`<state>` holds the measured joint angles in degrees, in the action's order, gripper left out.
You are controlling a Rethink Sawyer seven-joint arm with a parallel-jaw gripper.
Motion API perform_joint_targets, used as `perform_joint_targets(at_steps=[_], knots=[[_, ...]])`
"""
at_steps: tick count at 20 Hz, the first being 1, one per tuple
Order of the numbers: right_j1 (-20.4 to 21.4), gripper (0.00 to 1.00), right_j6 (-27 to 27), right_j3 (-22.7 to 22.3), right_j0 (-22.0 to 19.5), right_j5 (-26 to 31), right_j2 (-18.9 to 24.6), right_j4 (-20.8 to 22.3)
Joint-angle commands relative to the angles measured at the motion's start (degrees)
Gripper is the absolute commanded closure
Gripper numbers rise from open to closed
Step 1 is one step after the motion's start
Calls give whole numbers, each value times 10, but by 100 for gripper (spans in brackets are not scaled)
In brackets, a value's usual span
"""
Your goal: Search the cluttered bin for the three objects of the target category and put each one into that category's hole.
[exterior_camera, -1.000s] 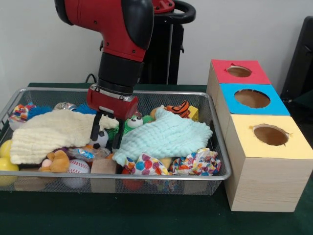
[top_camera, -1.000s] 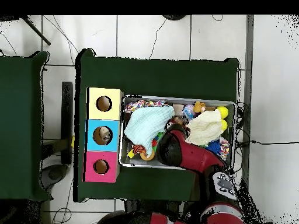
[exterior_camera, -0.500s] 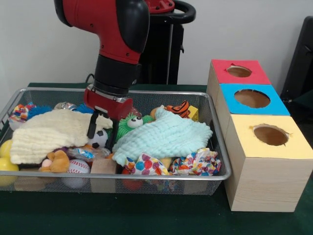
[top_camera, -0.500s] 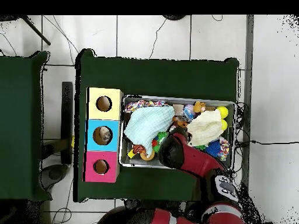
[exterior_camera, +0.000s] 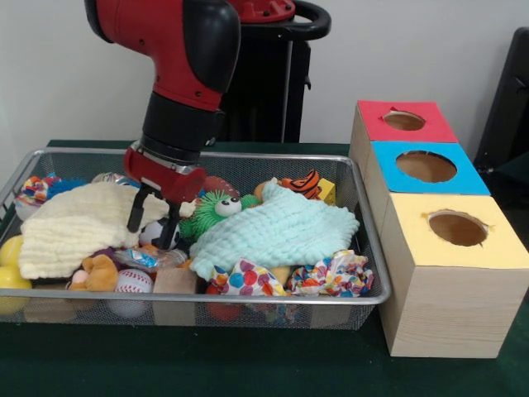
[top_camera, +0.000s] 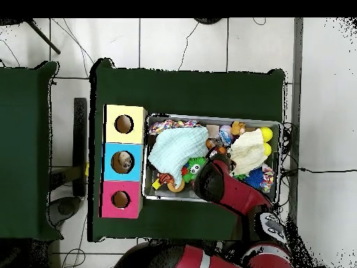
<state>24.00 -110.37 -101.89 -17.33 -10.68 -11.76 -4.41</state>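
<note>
**Robot claw reaching into a wire bin full of toys**

A red and black robot arm (exterior_camera: 178, 74) comes down from the top of the frame into the left half of a wire mesh bin (exterior_camera: 248, 308) on a green counter (exterior_camera: 248, 364). Its claw (exterior_camera: 151, 222) is spread, the two dark fingers (exterior_camera: 135, 211) straddling a small black-and-white soccer ball (exterior_camera: 151, 232) without clamping it. A cream cloth (exterior_camera: 78, 223) lies just left of the claw, and a pale green cloth (exterior_camera: 277, 230) lies to its right. Between them sits a fuzzy green toy with big eyes (exterior_camera: 216, 208). A baseball (exterior_camera: 131, 283) rests against the bin's front wall at lower left, beside a wooden block (exterior_camera: 175, 283). Two yellow balls (exterior_camera: 8, 265) press against the left wall. At the right of the frame, outside the bin, stand three boxes with round holes on top: red (exterior_camera: 402, 121), blue (exterior_camera: 426, 166) and yellow (exterior_camera: 456, 227).
</note>
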Motion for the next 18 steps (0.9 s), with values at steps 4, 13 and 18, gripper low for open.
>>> perform_joint_targets(at_steps=[4,13,18], knots=[[-11,0,-135,-21,1,-47,30,-25],[0,0,-141,-32,0,-35,42,-31],[-5,0,-144,-31,1,-36,43,-39]])
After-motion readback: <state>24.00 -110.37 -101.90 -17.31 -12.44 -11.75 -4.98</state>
